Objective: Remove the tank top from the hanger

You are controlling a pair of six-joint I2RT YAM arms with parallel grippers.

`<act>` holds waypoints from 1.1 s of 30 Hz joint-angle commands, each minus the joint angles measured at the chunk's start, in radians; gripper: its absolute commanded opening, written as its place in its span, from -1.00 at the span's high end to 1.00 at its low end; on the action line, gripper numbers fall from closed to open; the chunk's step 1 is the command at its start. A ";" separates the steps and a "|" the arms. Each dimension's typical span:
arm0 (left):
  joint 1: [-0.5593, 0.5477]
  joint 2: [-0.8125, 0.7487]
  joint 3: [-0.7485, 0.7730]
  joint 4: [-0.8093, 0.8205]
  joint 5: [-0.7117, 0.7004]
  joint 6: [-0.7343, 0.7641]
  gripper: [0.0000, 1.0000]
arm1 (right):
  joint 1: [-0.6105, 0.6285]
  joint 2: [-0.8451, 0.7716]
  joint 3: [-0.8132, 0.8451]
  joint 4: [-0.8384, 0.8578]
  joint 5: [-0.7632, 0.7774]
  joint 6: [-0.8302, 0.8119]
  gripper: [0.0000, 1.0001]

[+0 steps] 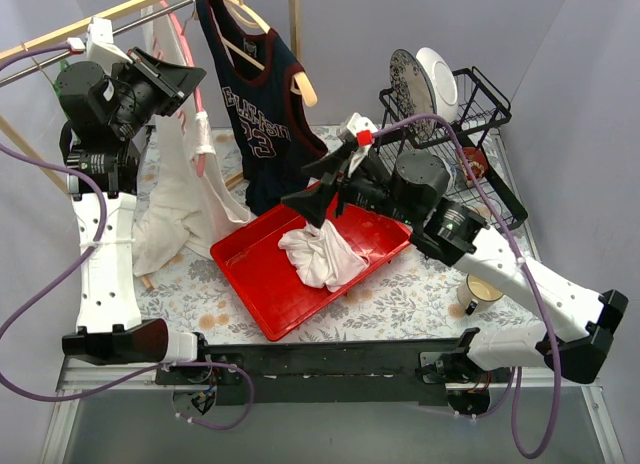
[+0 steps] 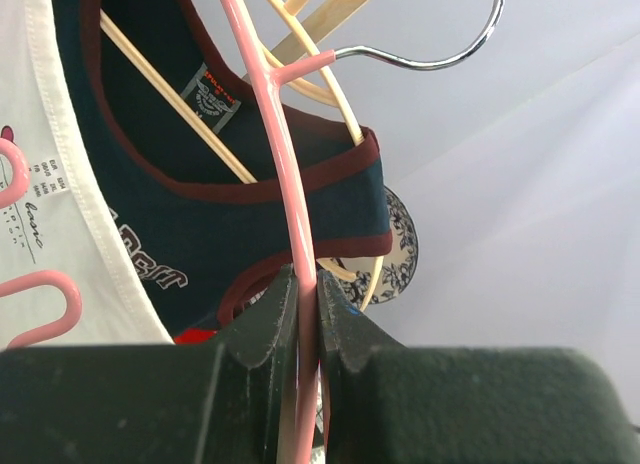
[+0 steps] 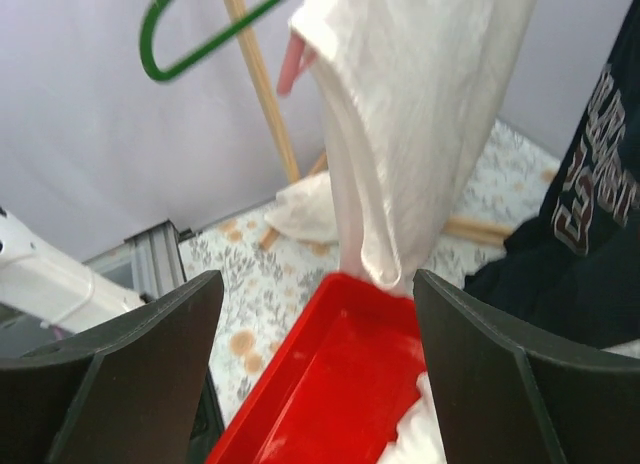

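Note:
A white tank top [image 1: 182,189] hangs from a pink hanger [image 1: 186,36] on the rail at the left, its lower part heaped on the table. My left gripper [image 1: 188,79] is shut on the pink hanger's bar [image 2: 290,204], with the tank top's neckline [image 2: 50,174] to its left. My right gripper [image 1: 318,181] is open and empty above the red tray [image 1: 262,296]. In the right wrist view the tank top [image 3: 410,114] hangs ahead of the open gripper [image 3: 318,284], not touching it.
A navy jersey [image 1: 262,104] hangs on a wooden hanger beside the tank top. A white cloth [image 1: 322,254] lies in the red tray. A dish rack [image 1: 480,114] with plates stands at the back right and a mug [image 1: 480,292] at the right front. A green hanger [image 3: 190,44] hangs on the rail.

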 commanded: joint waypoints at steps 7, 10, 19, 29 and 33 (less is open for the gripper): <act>-0.003 -0.143 -0.042 0.033 0.105 0.037 1.00 | 0.012 0.179 0.157 0.271 -0.145 -0.156 -0.82; -0.001 -0.151 -0.072 0.036 0.065 0.063 1.00 | 0.018 0.205 0.169 0.266 -0.143 -0.161 -0.84; -0.003 -0.077 0.038 -0.011 0.012 0.074 1.00 | 0.055 0.188 0.134 0.269 -0.117 -0.171 -0.84; -0.003 -0.151 -0.025 -0.036 0.080 0.044 1.00 | 0.109 0.323 0.240 0.285 -0.119 -0.282 -0.85; -0.003 -0.188 -0.066 -0.026 0.095 0.018 1.00 | 0.156 0.394 0.280 0.307 -0.039 -0.335 -0.87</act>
